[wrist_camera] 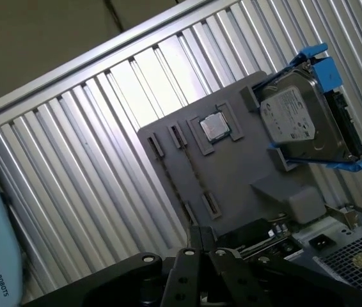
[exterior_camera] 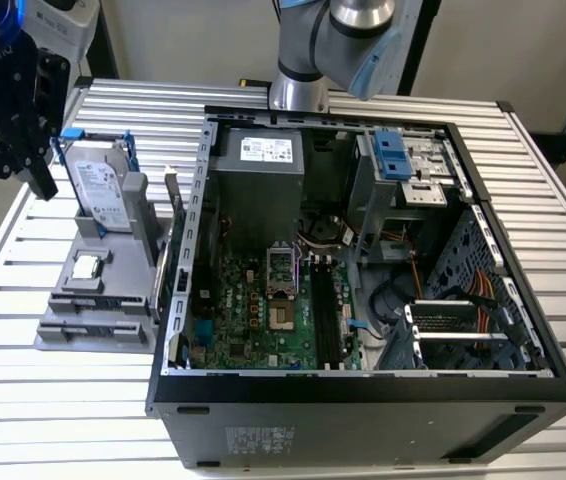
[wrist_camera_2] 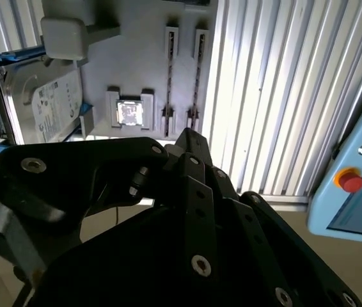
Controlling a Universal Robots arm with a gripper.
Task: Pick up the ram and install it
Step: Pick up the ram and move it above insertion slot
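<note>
My gripper (exterior_camera: 13,178) hangs at the exterior view's far left, above and just off the back corner of the grey parts fixture (exterior_camera: 73,300). Its black fingers (exterior_camera: 45,175) are closed together with nothing between them. The ram is in view on the fixture. The narrow holder slots (wrist_camera_2: 197,77) on the fixture lie below the gripper's black linkage (wrist_camera_2: 187,211). The long dark memory slots (exterior_camera: 325,315) sit on the green motherboard (exterior_camera: 258,320) inside the open computer case (exterior_camera: 363,400), well to the exterior view's right of the gripper.
A silver hard drive in a blue bracket (exterior_camera: 103,190) stands upright on the fixture beside a small square processor chip (exterior_camera: 87,266). The case's side wall (exterior_camera: 188,230) rises next to the fixture. A pendant with a red button (wrist_camera_2: 350,181) lies off the slatted table (exterior_camera: 63,400).
</note>
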